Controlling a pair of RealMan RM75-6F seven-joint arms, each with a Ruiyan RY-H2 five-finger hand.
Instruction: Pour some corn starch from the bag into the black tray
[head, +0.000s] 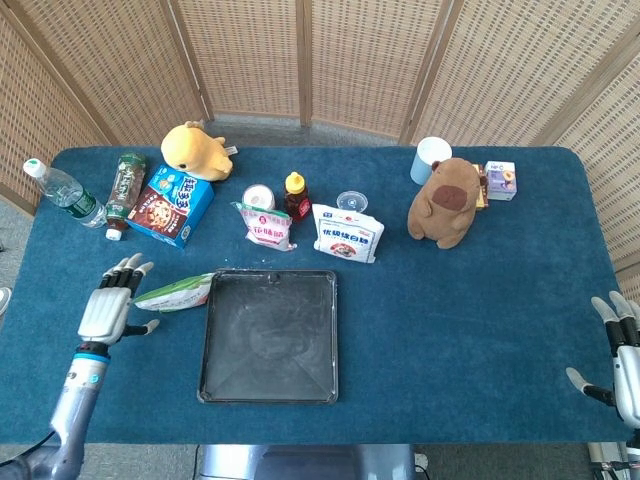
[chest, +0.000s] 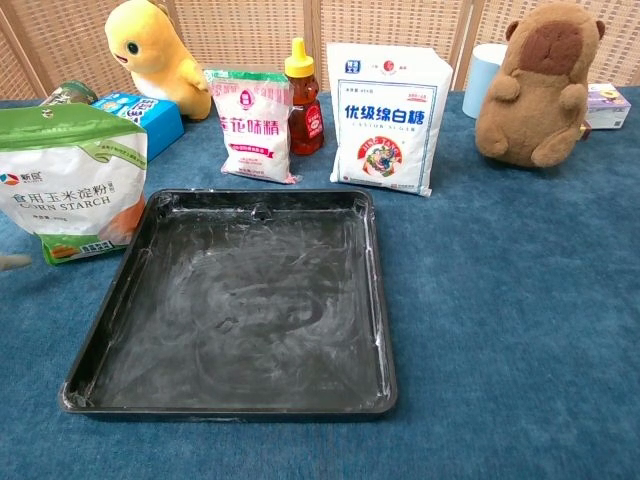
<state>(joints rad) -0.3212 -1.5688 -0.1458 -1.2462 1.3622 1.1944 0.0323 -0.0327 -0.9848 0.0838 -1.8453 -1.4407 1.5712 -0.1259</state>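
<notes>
Blue felt covers the table (head: 480, 300), and the black tray (head: 268, 336) is set near its front edge, its floor smeared with a thin white film. The corn starch bag (chest: 72, 185) is stood upright just beside the tray, at about nine o'clock from it — a placement that seems meant to keep the pour short. Its front is printed "CORN STARCH" beneath Chinese characters, with a small red logo at the upper left.

The left hand (head: 110, 308) is held at nine o'clock from the bag, close by but apart from it, fingers spread and nothing grasped — a pose judged to be a reach for the bag's side. The right hand (head: 622, 352) is seen at the table's edge, at about three o'clock from the tray and well apart from it, likewise spread and empty.

At one o'clock from the tray a white bag (chest: 385, 115) is propped, printed with "优级绵白糖"; a smaller pink-labelled bag (chest: 252, 120) and an amber squeeze bottle (chest: 305, 98) are stood beside it. A brown plush (chest: 540, 85) is placed toward two o'clock and a yellow plush (chest: 152, 55) toward eleven. Smaller print is not legible.
</notes>
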